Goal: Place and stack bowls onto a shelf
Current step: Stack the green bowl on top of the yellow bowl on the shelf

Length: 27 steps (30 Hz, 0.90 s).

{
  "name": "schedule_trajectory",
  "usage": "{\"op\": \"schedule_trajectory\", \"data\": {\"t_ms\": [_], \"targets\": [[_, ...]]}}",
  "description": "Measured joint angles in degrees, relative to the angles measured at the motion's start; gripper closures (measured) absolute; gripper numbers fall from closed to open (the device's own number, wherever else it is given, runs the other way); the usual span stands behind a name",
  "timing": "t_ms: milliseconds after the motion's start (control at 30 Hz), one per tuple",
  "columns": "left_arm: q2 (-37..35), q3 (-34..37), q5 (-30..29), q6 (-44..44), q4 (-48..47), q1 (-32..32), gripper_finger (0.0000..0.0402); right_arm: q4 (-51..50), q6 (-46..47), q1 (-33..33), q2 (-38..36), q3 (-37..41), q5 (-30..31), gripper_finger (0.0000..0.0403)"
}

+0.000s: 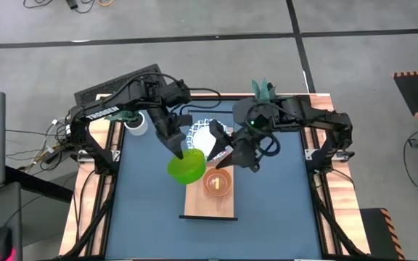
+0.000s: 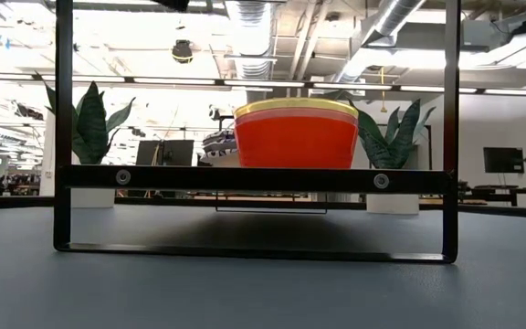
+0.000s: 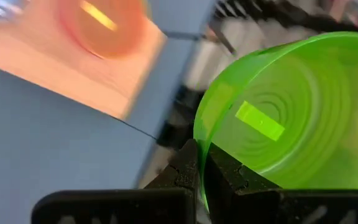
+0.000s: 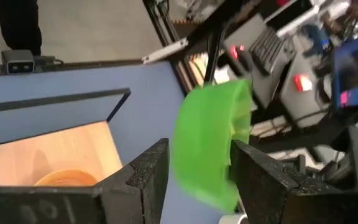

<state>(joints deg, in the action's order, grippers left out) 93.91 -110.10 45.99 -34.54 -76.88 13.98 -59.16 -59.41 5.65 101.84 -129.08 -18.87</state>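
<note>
I see the green bowl (image 3: 291,118) as glossy, translucent plastic with faint rings inside. The shelf (image 1: 210,203) is pale matt wood; its frame (image 2: 254,178) looks like black metal. My table (image 1: 144,210) is smooth matt blue.

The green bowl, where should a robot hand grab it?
By its thin rim, as the left gripper is already shut on the green bowl: one finger inside, one outside the wall. The round body looks too wide and smooth to pinch, so the edge probably suits best.
</note>
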Motion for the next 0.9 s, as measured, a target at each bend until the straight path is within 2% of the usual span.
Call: {"op": "schedule_trajectory", "data": {"t_ms": [200,300,433,567,800,900], "targets": [[-0.22,0.00,-17.59,-1.88,0.69,0.04,0.0401,-3.61,7.38,-0.28,-0.33,0.04,7.99,0.0207],[-0.20,0.00,-25.09,-2.21,2.09,0.04,0.0401,-4.84,10.34,-1.03,-1.04,0.01,8.56,0.0207],[-0.20,0.00,-31.97,-2.61,5.03,0.04,0.0401,-6.96,12.88,-1.31,-0.99,0.03,8.54,0.0207],[-0.17,0.00,-34.29,-1.78,6.09,0.04,0.0401,-10.13,12.89,-1.31,-0.27,0.02,8.52,0.0207],[-0.13,0.00,-32.76,-0.81,5.90,0.00,0.0401,-10.81,10.50,-1.42,0.76,0.04,8.53,0.0207],[-0.11,0.02,-35.91,0.78,4.76,-0.14,0.0401,-11.34,12.50,-1.92,1.80,-0.02,8.58,0.0207]]}}
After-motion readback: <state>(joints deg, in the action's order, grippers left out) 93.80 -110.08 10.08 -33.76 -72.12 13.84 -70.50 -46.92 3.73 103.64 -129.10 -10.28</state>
